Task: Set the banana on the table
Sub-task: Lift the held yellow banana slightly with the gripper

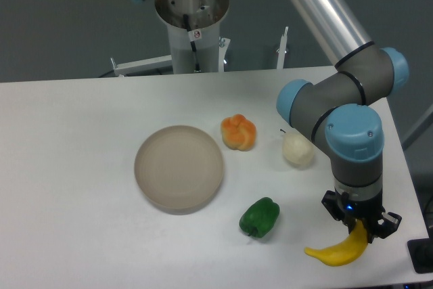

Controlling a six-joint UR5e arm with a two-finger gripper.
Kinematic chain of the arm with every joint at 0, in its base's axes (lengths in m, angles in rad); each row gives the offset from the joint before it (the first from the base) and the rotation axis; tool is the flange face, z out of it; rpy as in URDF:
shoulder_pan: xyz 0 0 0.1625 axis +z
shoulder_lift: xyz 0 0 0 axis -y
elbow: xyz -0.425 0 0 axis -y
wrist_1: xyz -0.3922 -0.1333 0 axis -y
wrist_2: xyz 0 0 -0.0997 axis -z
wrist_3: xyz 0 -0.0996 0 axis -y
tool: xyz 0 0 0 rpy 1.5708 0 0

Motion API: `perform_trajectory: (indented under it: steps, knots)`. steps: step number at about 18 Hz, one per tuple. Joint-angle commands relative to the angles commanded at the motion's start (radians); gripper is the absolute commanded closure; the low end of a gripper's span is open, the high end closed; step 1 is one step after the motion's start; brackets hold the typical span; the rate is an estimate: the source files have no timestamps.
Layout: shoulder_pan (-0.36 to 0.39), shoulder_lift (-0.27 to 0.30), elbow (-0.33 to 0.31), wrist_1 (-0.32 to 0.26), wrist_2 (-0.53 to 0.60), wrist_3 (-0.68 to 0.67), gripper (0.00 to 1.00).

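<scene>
The banana (pixel 336 252) is bright yellow and curved, held in the air over the front right of the white table (pixel 81 167), close to its front edge. My gripper (pixel 361 229) points down at a slant over the banana's right, upper end, and its fingers are closed around that end. The banana's left tip hangs well above the tabletop.
A round beige plate (pixel 179 166) sits mid-table. A green pepper (pixel 260 217) lies left of the banana, an orange pumpkin-like fruit (pixel 239 132) and a pale pear (pixel 298 149) stand behind. The table's right edge runs close beside my arm.
</scene>
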Motion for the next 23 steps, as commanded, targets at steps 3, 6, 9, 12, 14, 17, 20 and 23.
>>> perform_trajectory:
  steps: [3, 6, 9, 12, 14, 17, 20, 23]
  knots:
    - [0.0, 0.0, 0.002, 0.0, 0.0, 0.005, 0.63]
    - [0.002, 0.006, -0.005, 0.0, -0.003, 0.011, 0.63]
    - [0.006, 0.014, -0.011, -0.003, -0.005, 0.014, 0.63]
    - [0.012, 0.023, -0.023, -0.002, -0.006, 0.018, 0.63]
    - [0.015, 0.034, -0.034, -0.005, -0.009, 0.046, 0.63]
    - [0.032, 0.066, -0.089, 0.0, -0.011, 0.089, 0.63]
    - [0.051, 0.097, -0.141, 0.003, -0.012, 0.153, 0.63]
    - [0.075, 0.127, -0.198, 0.009, -0.014, 0.216, 0.63]
